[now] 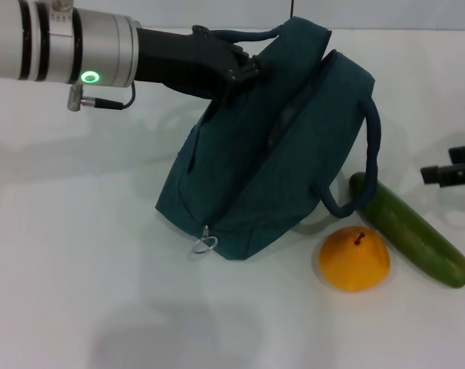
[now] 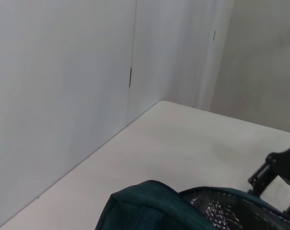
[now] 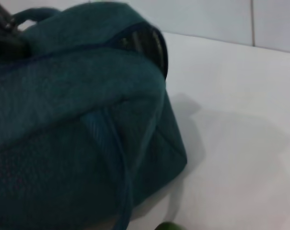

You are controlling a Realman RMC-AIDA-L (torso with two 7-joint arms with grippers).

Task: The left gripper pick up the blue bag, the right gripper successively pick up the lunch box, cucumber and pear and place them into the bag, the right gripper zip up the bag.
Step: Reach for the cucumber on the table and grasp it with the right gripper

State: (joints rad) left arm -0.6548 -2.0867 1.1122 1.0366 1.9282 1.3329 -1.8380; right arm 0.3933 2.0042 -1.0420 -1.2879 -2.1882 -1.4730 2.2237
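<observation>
The blue bag (image 1: 278, 154) stands tilted on the white table, its zipper with the silver ring pull (image 1: 204, 244) at the front. My left gripper (image 1: 236, 65) is shut on the bag's cloth beside the upper handle at the top. The bag also shows in the left wrist view (image 2: 149, 206) with its mouth open on a silver lining, and it fills the right wrist view (image 3: 77, 134). The cucumber (image 1: 413, 231) lies right of the bag, under the second handle. The pear (image 1: 353, 259) sits in front of it. My right gripper (image 1: 450, 171) is at the far right edge, apart from the bag. The lunch box is out of view.
The white table (image 1: 78, 292) stretches to the front and left of the bag. White walls (image 2: 63, 72) meet in a corner behind the table in the left wrist view. The right arm's black claw shows there too (image 2: 279, 167).
</observation>
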